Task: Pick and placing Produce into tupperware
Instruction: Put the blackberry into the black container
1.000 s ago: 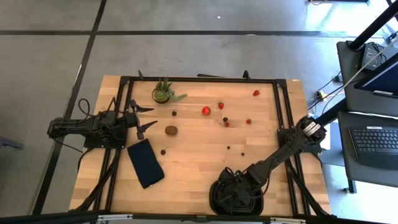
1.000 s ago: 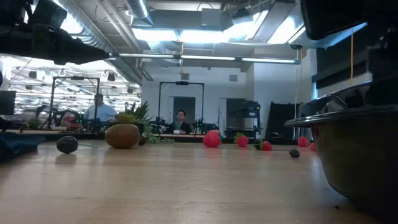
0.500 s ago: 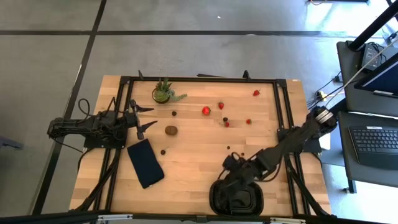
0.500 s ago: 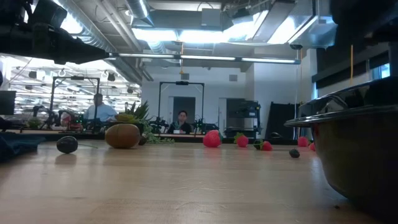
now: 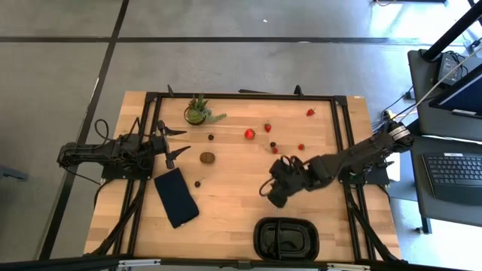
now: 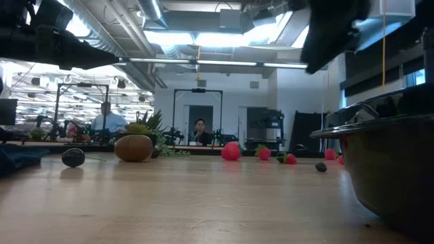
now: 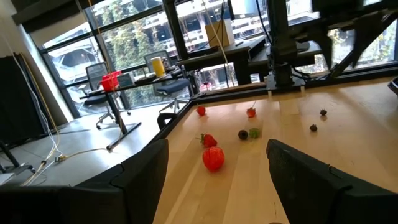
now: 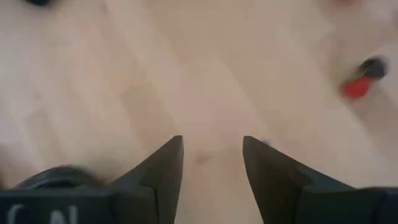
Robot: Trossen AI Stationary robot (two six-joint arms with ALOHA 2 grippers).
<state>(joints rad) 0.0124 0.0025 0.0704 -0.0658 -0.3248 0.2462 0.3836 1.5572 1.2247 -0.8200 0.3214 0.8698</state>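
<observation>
My right end effector (image 5: 273, 190), fingers apart and empty, hovers mid-frame over bare wood, clear of the black tupperware (image 5: 286, 239) at bottom centre. I'd descend squarely over one strawberry (image 5: 249, 134); left end effector (image 5: 175, 143) waits open.

The high view looks straight down on the whole table (image 5: 241, 211). The low view sits at tabletop level beside the tupperware (image 6: 393, 169), facing the room. Both share the kiwi (image 5: 206, 158) near the potted plant (image 5: 197, 111).
</observation>
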